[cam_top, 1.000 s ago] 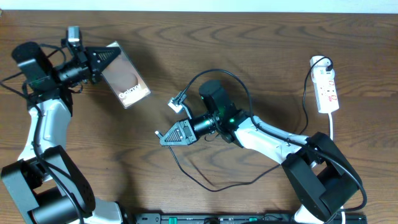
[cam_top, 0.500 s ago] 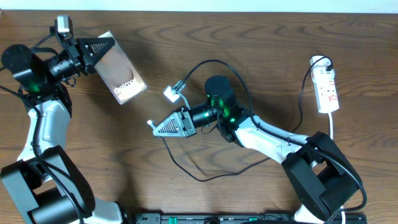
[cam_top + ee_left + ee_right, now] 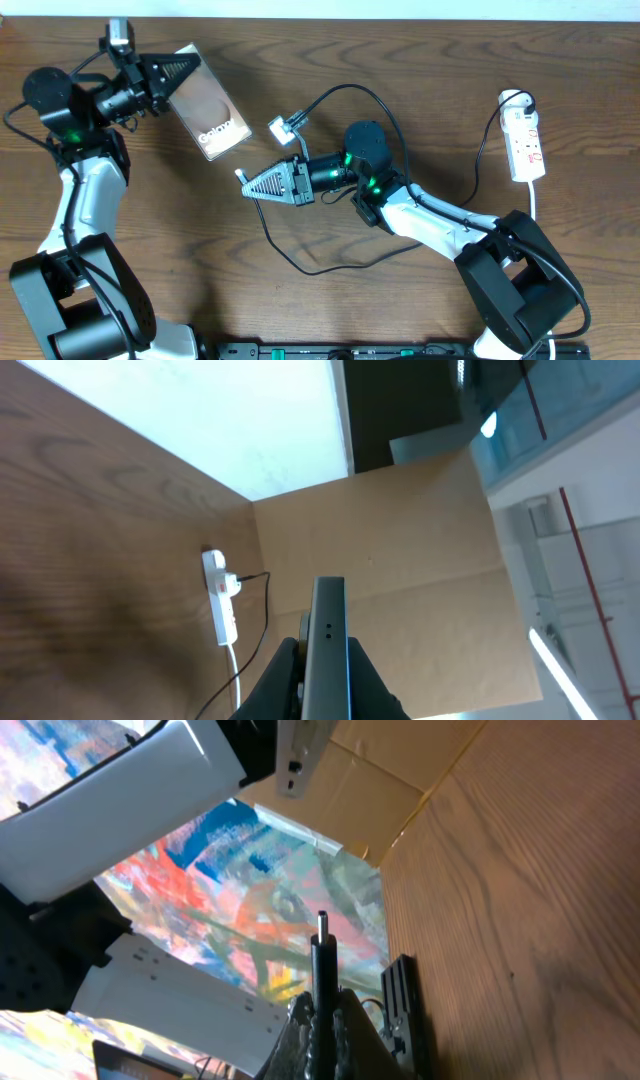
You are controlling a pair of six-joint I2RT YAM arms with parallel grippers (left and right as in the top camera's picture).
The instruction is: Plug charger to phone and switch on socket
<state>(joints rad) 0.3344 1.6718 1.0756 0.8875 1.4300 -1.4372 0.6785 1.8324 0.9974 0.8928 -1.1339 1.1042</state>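
- My left end effector [image 3: 185, 68] grips the phone [image 3: 215, 115], upper left.
- My right end effector [image 3: 246, 184] pinches the charger [image 3: 321, 970] plug, tip near the phone.
- Socket [image 3: 526, 140] sits well apart, far right of tabletop [image 3: 420, 60].

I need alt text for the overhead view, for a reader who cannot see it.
Seen from above on a brown wooden table, the left claw holds the phone by one short end at upper left, while the right claw at centre grips the charger by its plug, pointing toward the phone. The white socket lies at far right.
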